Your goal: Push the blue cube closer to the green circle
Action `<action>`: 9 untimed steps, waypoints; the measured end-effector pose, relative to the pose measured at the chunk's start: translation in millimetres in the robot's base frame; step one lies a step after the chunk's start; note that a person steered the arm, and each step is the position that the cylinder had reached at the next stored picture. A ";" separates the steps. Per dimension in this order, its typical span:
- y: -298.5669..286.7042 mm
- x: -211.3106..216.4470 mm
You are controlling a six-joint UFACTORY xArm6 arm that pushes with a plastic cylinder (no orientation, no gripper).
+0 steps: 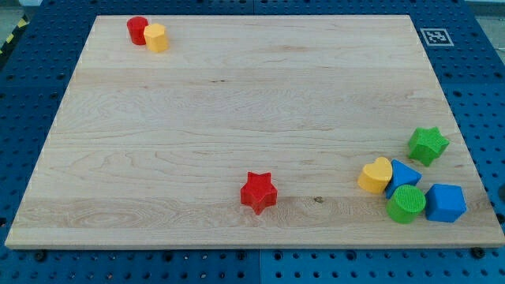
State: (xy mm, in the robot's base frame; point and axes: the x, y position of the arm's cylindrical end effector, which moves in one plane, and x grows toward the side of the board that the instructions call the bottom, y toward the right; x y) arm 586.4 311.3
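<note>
The blue cube (446, 203) sits near the bottom right corner of the wooden board (237, 118). The green circle (405, 204), a round green block, lies just to its left, touching or nearly touching it. My tip does not show clearly. Only a thin dark sliver (499, 197) appears at the view's right edge, to the right of the blue cube, and I cannot tell if it is the rod.
A yellow heart (376, 175) and another blue block (405, 174) of unclear shape lie just above the green circle. A green star (428, 145) lies above them. A red star (259, 192) is at bottom centre. A red cylinder (137, 30) and a yellow block (156, 37) are at top left.
</note>
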 end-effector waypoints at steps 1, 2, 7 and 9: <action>-2.1 2.6; -27.3 5.5; -95.2 4.9; -139.3 0.6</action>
State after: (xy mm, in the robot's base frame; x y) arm 587.0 172.0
